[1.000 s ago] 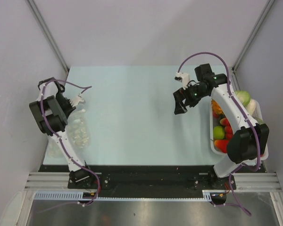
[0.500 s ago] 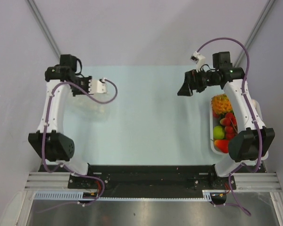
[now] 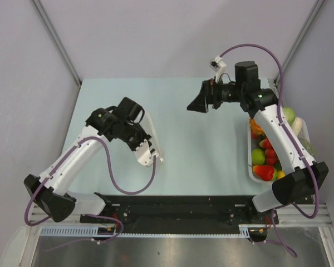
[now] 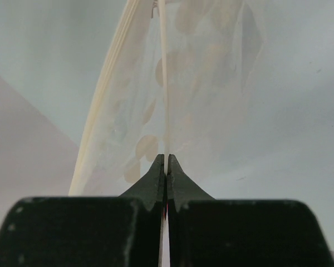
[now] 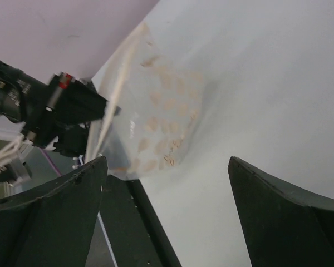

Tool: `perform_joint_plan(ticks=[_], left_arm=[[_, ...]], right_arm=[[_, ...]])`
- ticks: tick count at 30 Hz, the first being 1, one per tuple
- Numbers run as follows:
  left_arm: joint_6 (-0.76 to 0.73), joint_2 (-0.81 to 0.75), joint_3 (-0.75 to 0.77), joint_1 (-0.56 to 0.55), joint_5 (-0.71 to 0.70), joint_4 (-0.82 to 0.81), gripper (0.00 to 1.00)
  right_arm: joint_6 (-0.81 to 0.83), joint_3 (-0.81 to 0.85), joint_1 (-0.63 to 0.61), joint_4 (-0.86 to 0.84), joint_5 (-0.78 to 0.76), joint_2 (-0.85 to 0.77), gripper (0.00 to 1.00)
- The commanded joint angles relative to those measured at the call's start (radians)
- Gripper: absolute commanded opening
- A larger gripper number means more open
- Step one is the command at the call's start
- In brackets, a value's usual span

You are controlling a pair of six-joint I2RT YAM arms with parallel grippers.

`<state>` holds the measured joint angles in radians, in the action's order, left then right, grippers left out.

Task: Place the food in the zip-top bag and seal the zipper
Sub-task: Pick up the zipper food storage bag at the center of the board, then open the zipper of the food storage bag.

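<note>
The zip-top bag (image 4: 200, 83) is clear plastic with pale blotches. It hangs off the table from my left gripper (image 4: 166, 158), which is shut on its edge. The pale zipper strip (image 4: 162, 78) runs straight into the closed jaws. In the top view that gripper (image 3: 155, 159) is left of the table's middle, toward the near edge. The right wrist view shows the bag (image 5: 161, 122) ahead and to the left. My right gripper (image 5: 167, 161) is open and holds nothing; it hovers high over the far middle (image 3: 196, 104). The food (image 3: 265, 157) lies in a tray at the right.
The white tray (image 3: 307, 129) stands along the table's right edge beside the right arm. A pale green piece (image 3: 287, 114) sits at its far end. A purple cable (image 3: 122, 189) loops under the left arm. Grey walls close in on the table's sides and back.
My left arm has swung from the far left to the near middle, carrying the bag. My right gripper has drifted left and stayed open.
</note>
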<state>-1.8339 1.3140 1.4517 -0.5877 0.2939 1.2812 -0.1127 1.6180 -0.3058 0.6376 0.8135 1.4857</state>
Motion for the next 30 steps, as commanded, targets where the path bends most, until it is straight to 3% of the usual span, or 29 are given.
perform_joint_plan(ticks=[1, 12, 17, 22, 25, 26, 28, 29, 30], left_arm=[[-0.059, -0.016, -0.019, -0.07, 0.016, -0.048, 0.0], [-0.044, 0.071, 0.073, -0.126, 0.056, -0.036, 0.0], [-0.027, 0.1, 0.099, -0.129, 0.067, -0.031, 0.0], [-0.002, 0.119, 0.131, -0.129, 0.076, -0.023, 0.0], [0.021, 0.119, 0.13, -0.129, 0.071, -0.013, 0.0], [0.034, 0.113, 0.128, -0.127, 0.074, -0.005, 0.0], [0.059, 0.102, 0.121, -0.123, 0.079, 0.0, 0.0], [0.062, 0.085, 0.116, -0.113, 0.086, 0.007, 0.0], [0.064, 0.074, 0.099, -0.107, 0.094, 0.009, 0.0]], right_arm=[[-0.122, -0.012, -0.111, -0.131, -0.049, -0.01, 0.93], [-0.16, -0.069, -0.271, -0.15, -0.168, 0.061, 0.84], [-0.189, -0.092, -0.297, -0.173, -0.136, 0.102, 0.81], [-0.183, -0.095, -0.346, -0.185, -0.105, 0.142, 0.71], [-0.154, -0.112, -0.363, -0.162, -0.114, 0.142, 0.55], [-0.137, -0.116, -0.363, -0.153, -0.122, 0.137, 0.34], [-0.078, -0.135, -0.355, -0.104, -0.167, 0.116, 0.17], [-0.065, -0.144, -0.346, -0.092, -0.178, 0.111, 0.0], [-0.055, -0.151, -0.319, -0.072, -0.194, 0.102, 0.0]])
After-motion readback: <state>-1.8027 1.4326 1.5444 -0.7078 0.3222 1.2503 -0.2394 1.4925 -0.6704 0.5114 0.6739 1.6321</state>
